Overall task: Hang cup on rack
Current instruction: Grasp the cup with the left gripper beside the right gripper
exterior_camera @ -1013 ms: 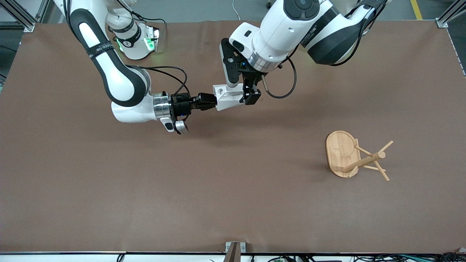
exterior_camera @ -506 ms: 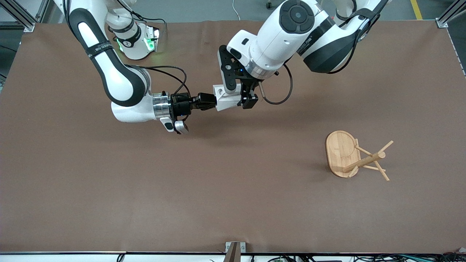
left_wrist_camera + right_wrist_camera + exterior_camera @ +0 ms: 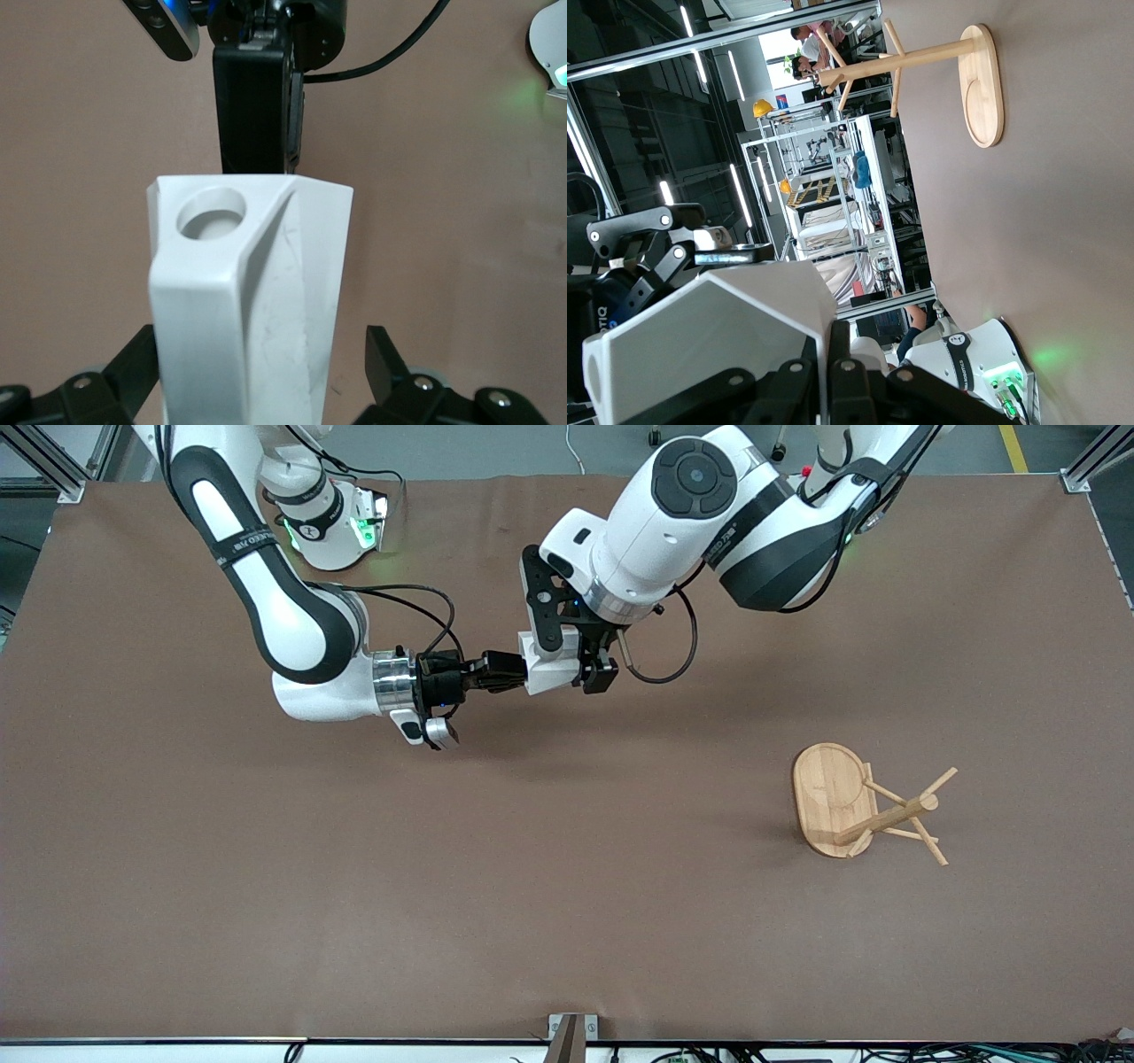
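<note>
The white faceted cup (image 3: 547, 671) is held in the air over the table's middle, toward the robots' bases. My right gripper (image 3: 516, 674) is shut on the cup's rim wall, as the right wrist view shows (image 3: 833, 354), with the cup (image 3: 709, 336) beside its fingers. My left gripper (image 3: 580, 667) is open and straddles the cup's other end. In the left wrist view the cup (image 3: 248, 301), handle hole up, lies between its fingers (image 3: 383, 359) with a gap at one side. The bamboo rack (image 3: 886, 815) stands upright toward the left arm's end, nearer the front camera, and shows in the right wrist view (image 3: 921, 57).
The rack's oval base (image 3: 826, 793) rests on the brown table cover. The right arm's base (image 3: 332, 531) glows green near the bases' edge. A metal bracket (image 3: 571, 1032) sits at the table's front edge. My right gripper's body (image 3: 257, 106) shows past the cup in the left wrist view.
My left gripper has come down a little, and its open fingers have stayed at about the same place along the cup. The right arm and the cup have stayed put.
</note>
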Robot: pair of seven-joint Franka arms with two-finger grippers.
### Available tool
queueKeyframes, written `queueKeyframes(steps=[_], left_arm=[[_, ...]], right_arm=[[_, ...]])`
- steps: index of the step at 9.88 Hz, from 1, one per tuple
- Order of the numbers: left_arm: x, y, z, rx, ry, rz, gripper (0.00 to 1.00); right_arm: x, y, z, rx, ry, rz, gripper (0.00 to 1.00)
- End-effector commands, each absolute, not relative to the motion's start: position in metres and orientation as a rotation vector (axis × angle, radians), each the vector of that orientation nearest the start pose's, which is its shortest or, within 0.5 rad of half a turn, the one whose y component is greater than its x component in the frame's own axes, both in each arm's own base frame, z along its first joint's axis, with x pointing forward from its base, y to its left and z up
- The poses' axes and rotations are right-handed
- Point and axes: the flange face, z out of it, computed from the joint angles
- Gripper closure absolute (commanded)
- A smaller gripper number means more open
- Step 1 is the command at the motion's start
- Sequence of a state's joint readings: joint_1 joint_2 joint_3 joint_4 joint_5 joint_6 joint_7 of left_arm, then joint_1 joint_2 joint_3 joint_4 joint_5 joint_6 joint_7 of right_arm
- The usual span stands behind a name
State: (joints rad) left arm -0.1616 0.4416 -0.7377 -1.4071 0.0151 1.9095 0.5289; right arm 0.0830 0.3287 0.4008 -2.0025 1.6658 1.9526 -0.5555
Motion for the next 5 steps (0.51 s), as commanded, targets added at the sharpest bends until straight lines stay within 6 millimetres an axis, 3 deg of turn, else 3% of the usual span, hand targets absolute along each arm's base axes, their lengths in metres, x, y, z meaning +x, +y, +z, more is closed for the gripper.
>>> queueKeyframes(steps=[1,2,3,5], left_arm=[[0.4953,-0.4775,0.4928,-2.668,2.152,-0.135,0.01],[0.4957,-0.4765,0.4945,-2.665,2.148,-0.141,0.24],[0.4962,-0.4749,0.4926,-2.638,2.141,-0.133,0.54],[0.4954,-0.475,0.4933,-2.641,2.128,-0.13,0.93]], right_arm=[[0.5091,0.3299,0.3588,-1.602,0.082,0.229,0.99],[0.5093,0.3298,0.3587,-1.603,0.083,0.228,0.99],[0.509,0.3307,0.3604,-1.602,0.078,0.228,0.99],[0.5095,0.3307,0.361,-1.602,0.078,0.226,0.99]])
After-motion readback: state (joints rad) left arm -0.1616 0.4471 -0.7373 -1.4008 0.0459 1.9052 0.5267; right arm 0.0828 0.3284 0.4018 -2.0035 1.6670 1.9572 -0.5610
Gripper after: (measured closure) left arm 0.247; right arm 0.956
